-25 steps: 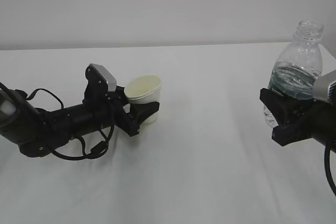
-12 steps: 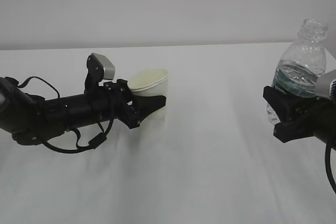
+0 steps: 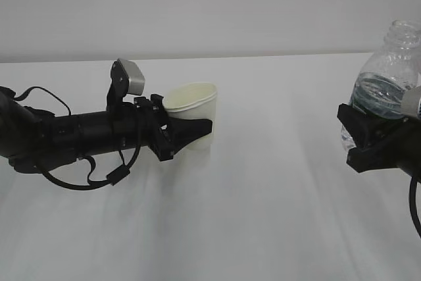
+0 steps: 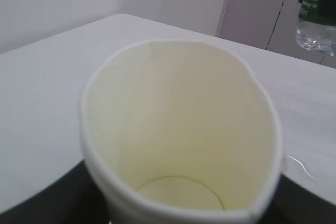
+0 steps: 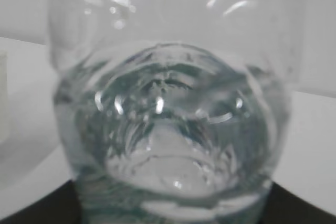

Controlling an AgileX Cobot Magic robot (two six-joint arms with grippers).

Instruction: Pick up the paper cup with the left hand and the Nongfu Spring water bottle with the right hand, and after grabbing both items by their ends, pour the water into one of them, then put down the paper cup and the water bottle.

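Over the table (image 3: 263, 215), left half: the left hand (image 3: 191, 129) holds the paper cup (image 3: 193, 120) upright, lifted clear of the white top.
Left fingers: clamped on the lower part of the cup's wall — the squeeze bends the rim (image 4: 178, 51) into an oval; the cream inside looks dry and empty in the left wrist view.
Right edge of the table: the right hand (image 3: 368, 143) carries the water bottle (image 3: 385, 90), upright or nearly so, uncapped mouth at the top.
Right fingers: closed around the bottle at the green label band.
Water (image 5: 168, 129): a pool standing in the bottle, level roughly at mid-height.
Gap: cup and bottle are well apart, with bare table between them.
Step in hand: both things appear grasped and raised — the pour has not begun.
Next move calls for: bringing the bottle's mouth over the cup's rim, then tipping slowly; the squashed rim gives a narrower target, so the aim needs care.
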